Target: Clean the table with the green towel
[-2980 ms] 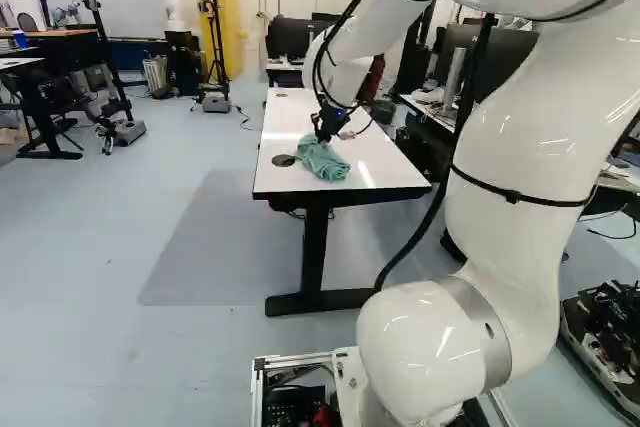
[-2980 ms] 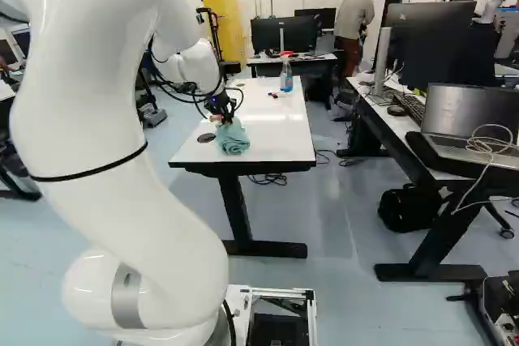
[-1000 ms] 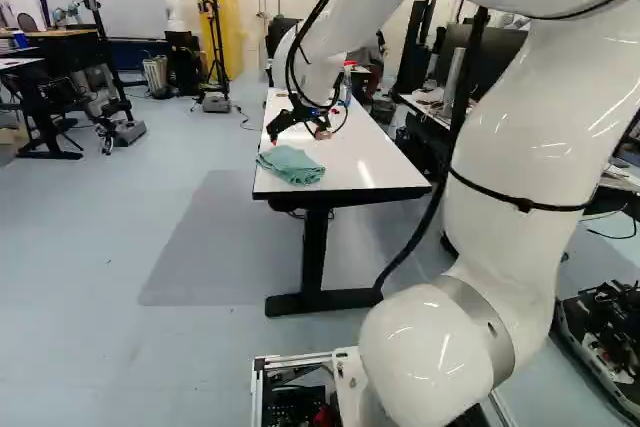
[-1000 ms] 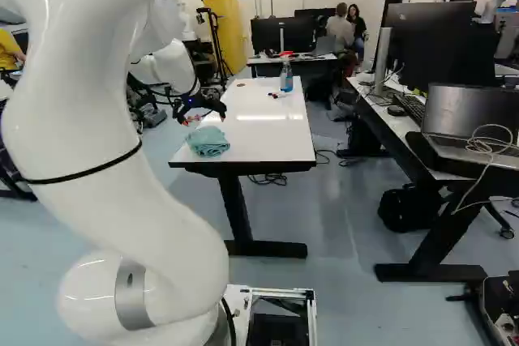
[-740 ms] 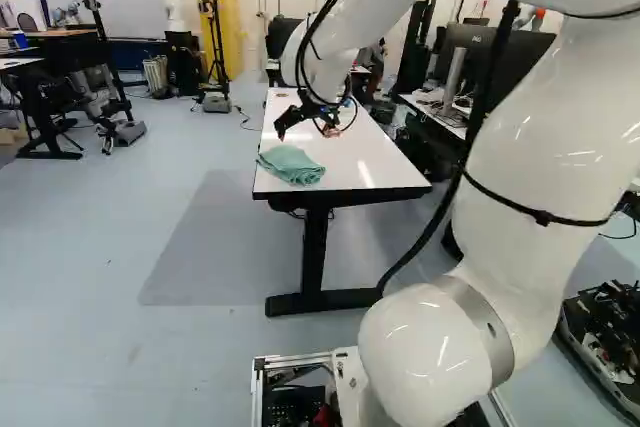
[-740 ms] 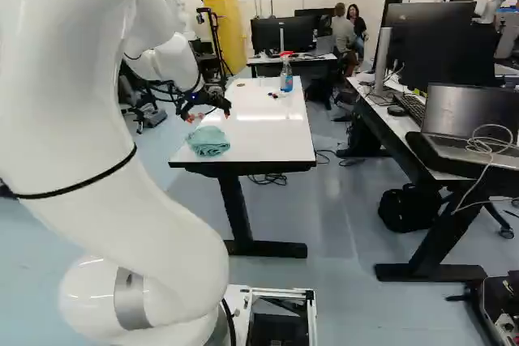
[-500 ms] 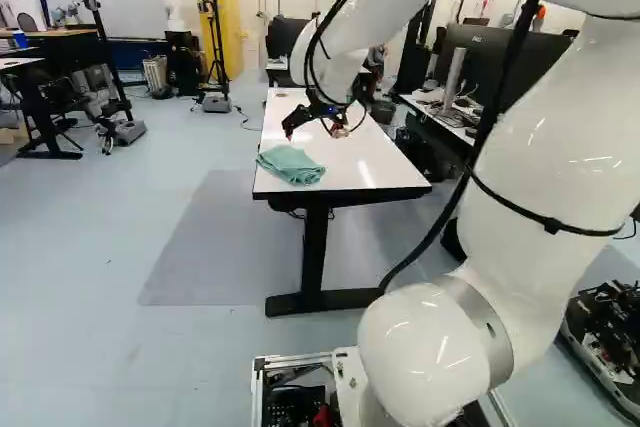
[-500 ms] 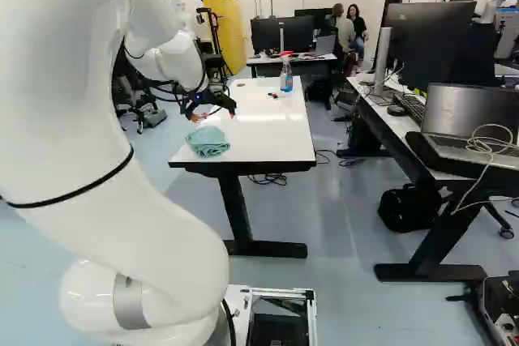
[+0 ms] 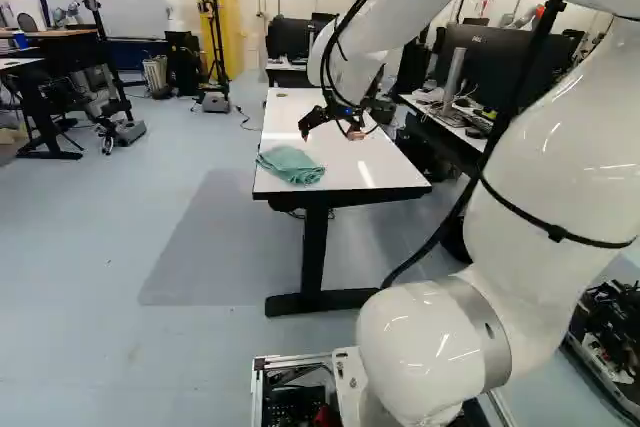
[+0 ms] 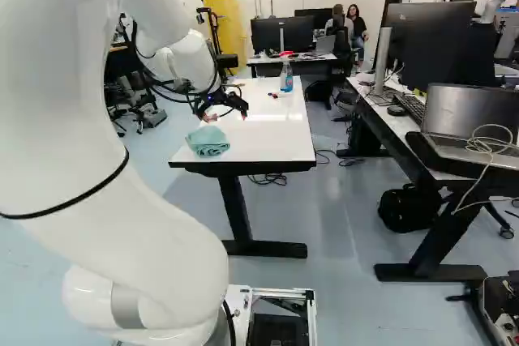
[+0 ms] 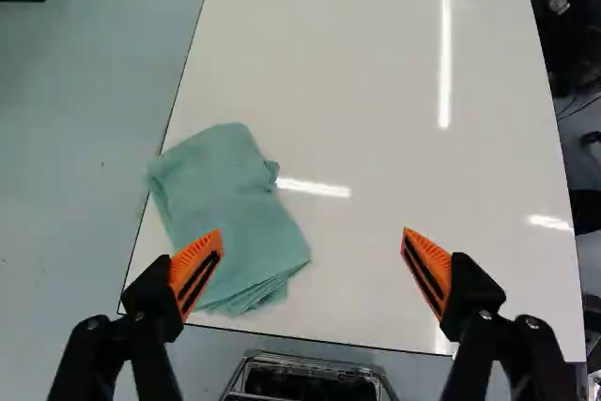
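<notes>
Item at left: folded green cloth towel point(image 11: 230, 223), lying at the near left corner of the white worktop with black edging point(image 10: 263, 139), its outer corner reaching the side edge. Assessed as light, limp and not fragile; it should give little resistance and may bunch or unfold. Recommended hold: a pinch through the thick folded middle, taking all layers; a grip on one loose corner would probably leave the rest trailing.

Next, rightwards: black gripper with orange pads point(image 9: 329, 134), raised above the worktop, fingers wide apart, nothing held. In the wrist view one finger overlaps the towel's outline; the other has bare white surface beyond it. Further right in the right base view: blue spray bottle with a red head point(image 10: 286, 80), upright towards the far end.

Differences from three seconds ago: the gripper, then down at the towel, has let go, lifted and shifted. The towel has moved to the left edge, and the dark round mark formerly beside it no longer shows; whether wiped or covered cannot be determined. Over the last second the towel has stayed put while the gripper moved rightwards. Base unmoved.
</notes>
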You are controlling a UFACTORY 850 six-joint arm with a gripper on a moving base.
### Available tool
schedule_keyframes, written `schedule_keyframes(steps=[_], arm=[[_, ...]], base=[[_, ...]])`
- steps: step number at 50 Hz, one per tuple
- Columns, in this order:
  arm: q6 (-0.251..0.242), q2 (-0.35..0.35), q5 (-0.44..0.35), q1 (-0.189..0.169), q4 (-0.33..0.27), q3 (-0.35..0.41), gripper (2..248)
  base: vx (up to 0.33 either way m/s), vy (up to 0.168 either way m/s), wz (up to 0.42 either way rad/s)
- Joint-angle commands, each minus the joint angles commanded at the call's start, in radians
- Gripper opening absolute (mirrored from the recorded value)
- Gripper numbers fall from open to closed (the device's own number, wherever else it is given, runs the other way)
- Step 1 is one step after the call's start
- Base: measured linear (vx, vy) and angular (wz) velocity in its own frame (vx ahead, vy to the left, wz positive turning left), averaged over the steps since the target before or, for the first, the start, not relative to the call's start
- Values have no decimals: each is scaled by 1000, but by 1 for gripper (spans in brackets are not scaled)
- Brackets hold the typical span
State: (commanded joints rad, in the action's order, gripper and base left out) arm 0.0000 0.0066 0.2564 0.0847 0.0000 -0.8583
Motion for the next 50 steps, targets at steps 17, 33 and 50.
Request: schedule_keyframes(steps=[17, 33, 50], arm=[[0, 18, 0, -61, 0, 18, 247], [0, 30, 0, -119, 0, 31, 247], [0, 31, -3, -132, 0, 33, 247]], base=[[0, 0, 0], [0, 0, 0], [0, 0, 0]])
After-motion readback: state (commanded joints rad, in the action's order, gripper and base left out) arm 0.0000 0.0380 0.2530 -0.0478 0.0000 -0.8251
